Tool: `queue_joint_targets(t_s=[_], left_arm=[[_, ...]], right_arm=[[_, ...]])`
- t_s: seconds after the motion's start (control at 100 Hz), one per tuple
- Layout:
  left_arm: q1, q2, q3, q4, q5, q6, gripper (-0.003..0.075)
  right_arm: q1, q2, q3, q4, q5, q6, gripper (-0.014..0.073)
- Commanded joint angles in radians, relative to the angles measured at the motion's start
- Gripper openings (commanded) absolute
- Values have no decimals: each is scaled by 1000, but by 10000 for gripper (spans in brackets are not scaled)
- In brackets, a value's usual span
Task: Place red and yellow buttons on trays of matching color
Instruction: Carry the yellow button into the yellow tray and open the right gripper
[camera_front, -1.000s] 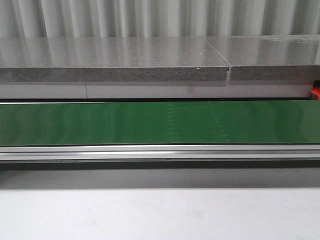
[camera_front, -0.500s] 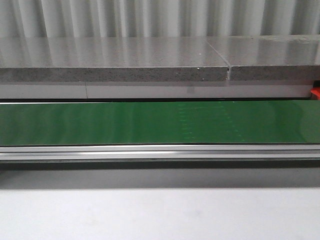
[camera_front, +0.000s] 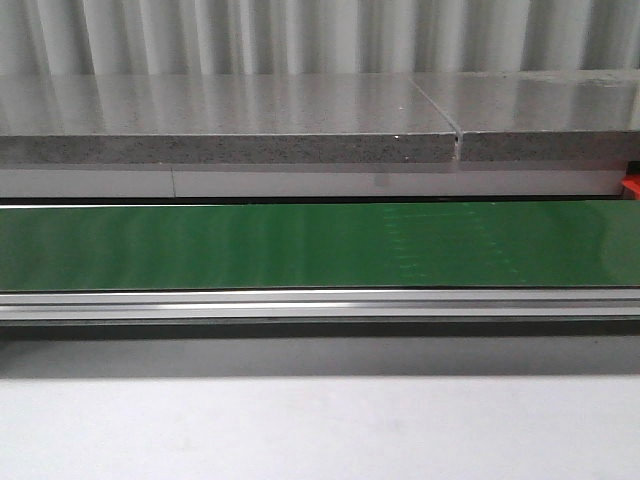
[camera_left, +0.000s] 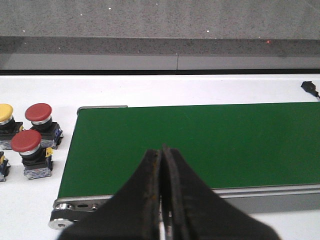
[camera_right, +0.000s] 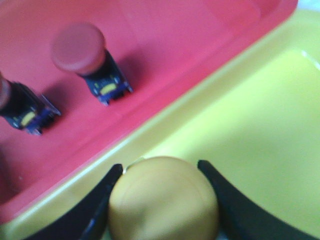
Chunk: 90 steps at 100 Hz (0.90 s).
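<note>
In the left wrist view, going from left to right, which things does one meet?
Yellow button → two red buttons, too overlapped to rank → green belt → black plug at the right edge.

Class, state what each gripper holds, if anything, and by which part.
Right gripper: yellow button, gripped by its cap. Left gripper: nothing, jaws closed.

The left gripper (camera_left: 162, 150) is showing black, wedge-shaped fingers with worn, brownish inner edges; the right gripper (camera_right: 162, 172) is showing curved, smooth black fingers (camera_right: 227, 197)
</note>
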Motion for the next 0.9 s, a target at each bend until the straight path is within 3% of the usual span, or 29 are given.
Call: queue_joint_targets(t_s=[0.0,0.89], left_arm=[[-7,3,-27,-3,-73,-3,-21],[-7,3,-27,-3,-73,-3,-21]], right_arm=[[-4,-24,-13,35,-59,-6,141],[-4,50,-10,42,-50,-11,146]])
